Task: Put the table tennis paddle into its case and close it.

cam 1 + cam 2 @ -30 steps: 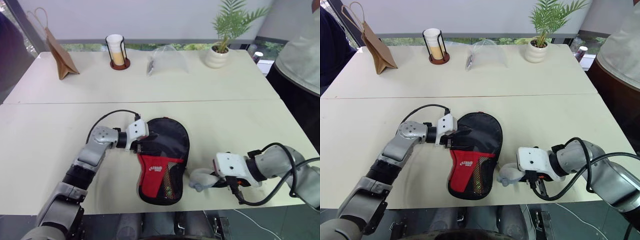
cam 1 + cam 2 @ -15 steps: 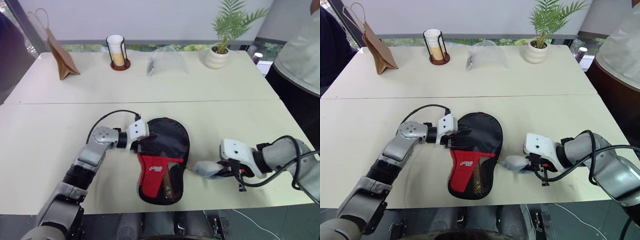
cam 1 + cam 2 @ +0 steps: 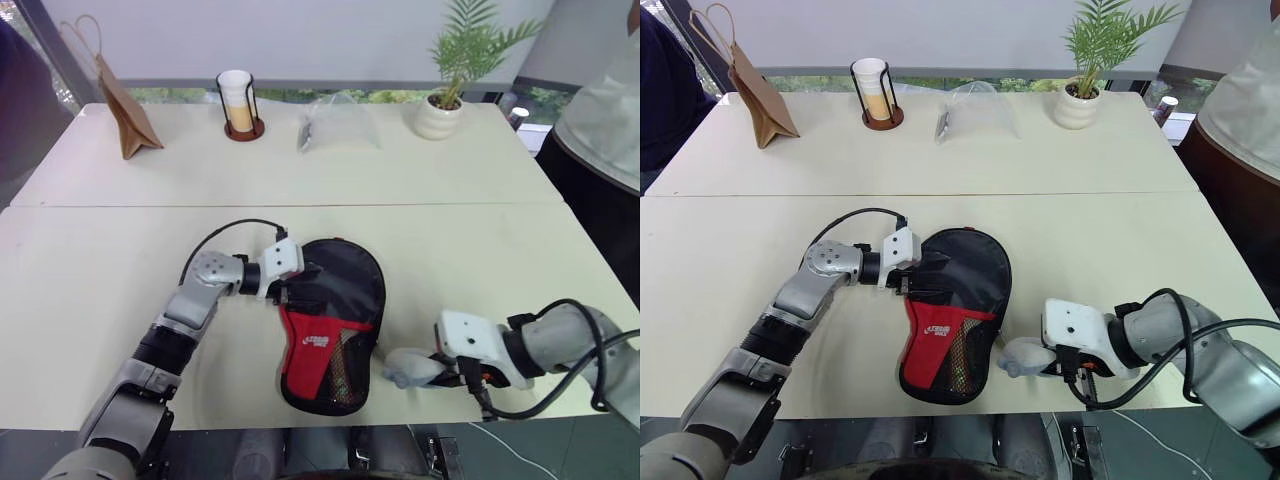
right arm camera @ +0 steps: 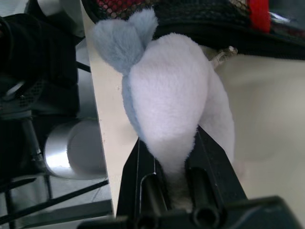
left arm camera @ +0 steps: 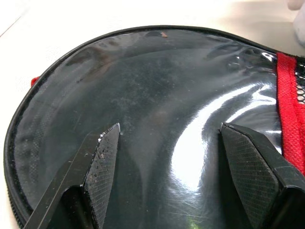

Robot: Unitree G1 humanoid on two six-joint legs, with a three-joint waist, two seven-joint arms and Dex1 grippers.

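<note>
We see the case [image 3: 331, 323] lying flat near the table's [image 3: 100, 240] front edge as before, our left gripper [image 3: 293, 290] still spread wide on its round black end, while our right gripper [image 3: 428, 369], clenched on the grey pom-pom [image 3: 407, 367], has drawn back toward the front edge.

The worktop [image 3: 420, 240] is seen from above and in front by both eye views, which share nearly the same scene, with the case [image 3: 330, 330] near the middle. The glossy black top of the case is viewed very closely by the left wrist view, along its fingers [image 5: 102, 164]. The pom-pom [image 4: 176, 109] beside the case is viewed closely by the right wrist view.
</note>
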